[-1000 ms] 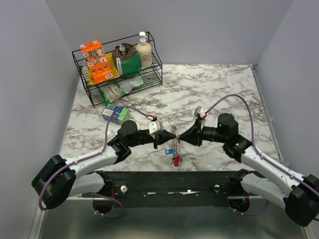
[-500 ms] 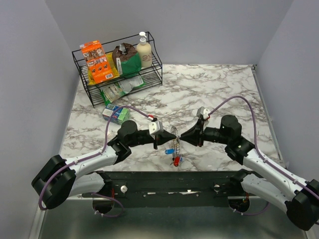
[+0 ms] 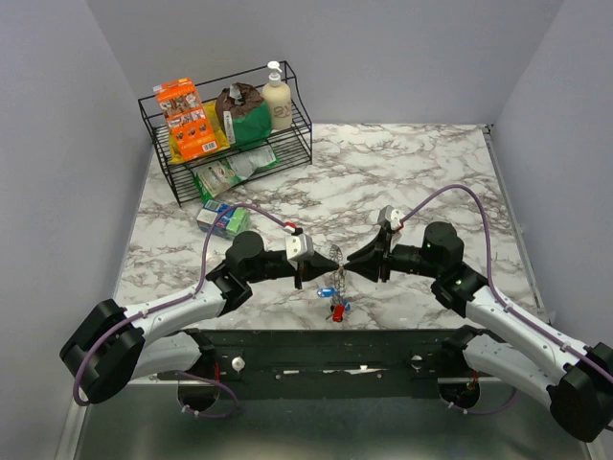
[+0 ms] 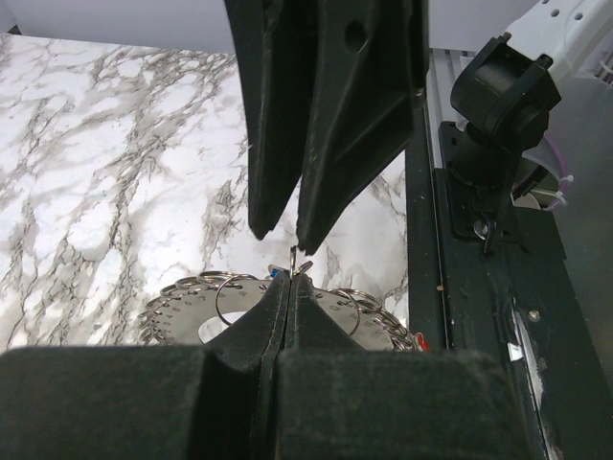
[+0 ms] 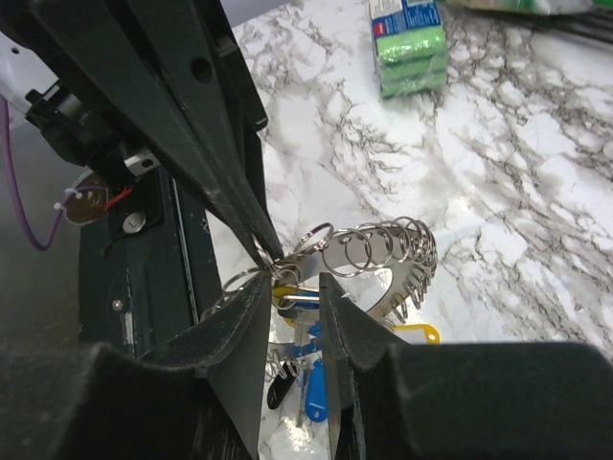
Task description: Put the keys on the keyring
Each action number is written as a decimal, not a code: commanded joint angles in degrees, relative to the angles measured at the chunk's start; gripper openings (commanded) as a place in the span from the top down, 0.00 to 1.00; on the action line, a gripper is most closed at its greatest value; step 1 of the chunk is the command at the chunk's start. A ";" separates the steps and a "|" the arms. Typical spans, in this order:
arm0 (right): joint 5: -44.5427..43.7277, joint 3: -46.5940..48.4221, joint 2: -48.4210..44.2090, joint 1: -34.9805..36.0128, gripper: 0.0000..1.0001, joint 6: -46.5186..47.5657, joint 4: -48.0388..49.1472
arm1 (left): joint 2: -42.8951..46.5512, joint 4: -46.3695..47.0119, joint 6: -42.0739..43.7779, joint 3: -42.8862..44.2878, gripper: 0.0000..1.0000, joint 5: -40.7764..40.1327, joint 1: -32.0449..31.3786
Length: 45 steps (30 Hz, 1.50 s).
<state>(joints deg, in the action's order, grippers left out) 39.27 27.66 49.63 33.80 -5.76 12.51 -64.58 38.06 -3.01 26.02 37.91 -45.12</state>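
The keyring (image 3: 333,255), a silver band strung with many small wire rings, hangs above the marble between both grippers. My left gripper (image 3: 319,271) is shut, pinching one small ring at the keyring's (image 4: 192,299) near edge; its tips (image 4: 290,280) meet with no gap. My right gripper (image 3: 351,259) faces it from the right, its jaws apart on either side of the ring cluster (image 5: 292,283). Keys dangle below the keyring (image 5: 383,251): a blue one (image 5: 316,398), a yellow-headed one (image 5: 414,333) and a dark one (image 5: 278,388). From above, blue (image 3: 329,290) and red (image 3: 338,311) keys show.
A black wire rack (image 3: 177,177) with boxes, a bag and a bottle stands at the back left. A green sponge pack (image 3: 223,219) lies in front of it, also at the top of the right wrist view (image 5: 407,38). The black mounting plate (image 3: 326,350) runs along the near edge.
The right gripper's jaws have spread apart. The left gripper has stayed shut on the keyring and edged a little to the right.
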 commanded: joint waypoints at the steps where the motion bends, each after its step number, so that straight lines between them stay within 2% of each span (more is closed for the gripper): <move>1: 2.04 -0.24 1.53 0.39 0.65 0.22 3.13 | 1.91 3.42 0.10 2.10 1.00 1.82 -0.31; 22: 4.24 -1.56 5.31 0.39 0.67 -0.92 6.30 | 1.74 4.74 -0.34 1.84 1.00 2.43 -0.23; 32: -1.99 -1.12 -1.72 0.30 0.62 -1.09 3.05 | 2.35 2.98 0.63 1.93 1.00 1.55 -0.23; 38: -4.99 -3.30 -6.90 0.30 0.46 -1.97 4.27 | 2.61 2.37 0.72 1.84 1.00 1.20 -0.31; 45: -8.50 -7.00 -12.09 0.30 0.15 -3.12 7.17 | 3.14 1.67 1.16 1.66 1.00 0.94 -0.23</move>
<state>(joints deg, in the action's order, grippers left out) 34.48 22.76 40.12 33.80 -8.27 17.10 -63.07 37.58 -2.83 26.26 38.41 -45.12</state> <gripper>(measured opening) 0.774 0.009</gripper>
